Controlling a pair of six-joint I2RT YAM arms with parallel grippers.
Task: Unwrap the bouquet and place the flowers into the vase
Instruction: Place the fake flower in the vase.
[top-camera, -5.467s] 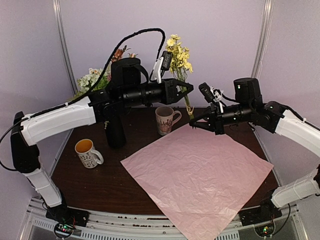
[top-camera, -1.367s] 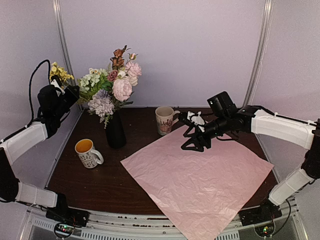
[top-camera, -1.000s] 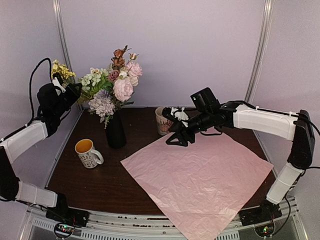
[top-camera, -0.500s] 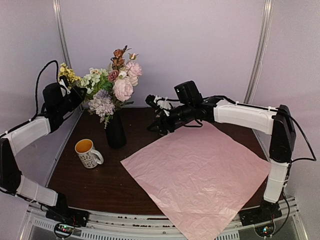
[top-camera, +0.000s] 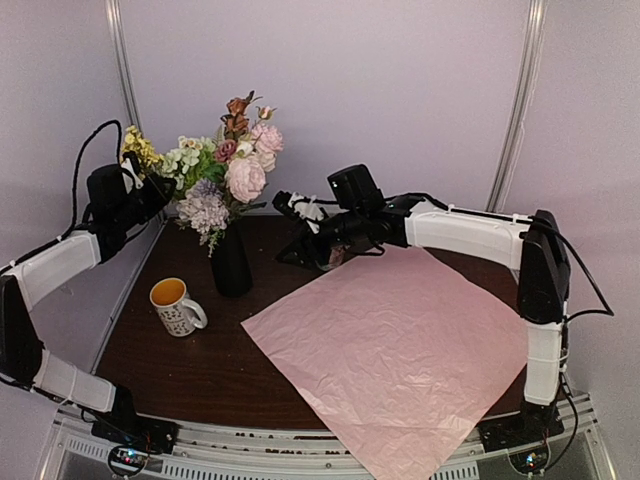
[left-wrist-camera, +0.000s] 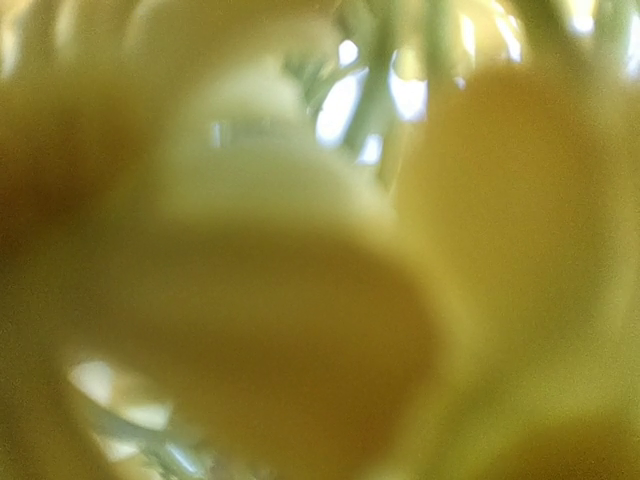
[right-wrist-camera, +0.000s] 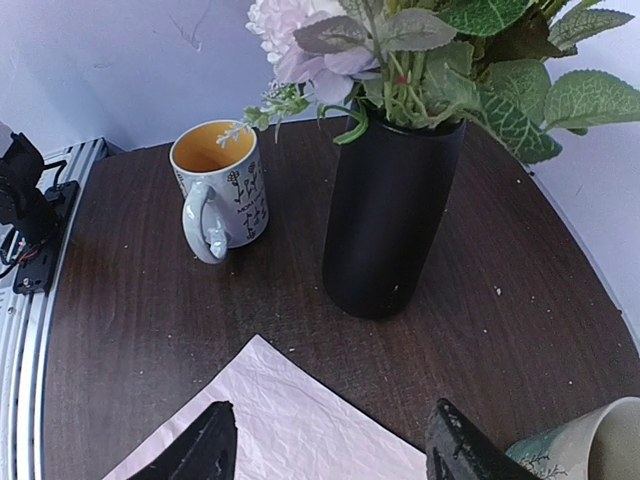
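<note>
Your left gripper (top-camera: 152, 190) is squeezed shut on the small yellow flowers (top-camera: 140, 150), near the tall black vase (top-camera: 231, 262). Your right gripper (right-wrist-camera: 330, 450) faces that vase, partly open and empty.

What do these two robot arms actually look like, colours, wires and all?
Both arms are slim tubes in white shells, the left arm and the right arm alike, with chunky black joints between them. A black cable loops over the left arm's wrist. The right gripper ends in two black, pointed fingers. No lettering is legible.
</note>
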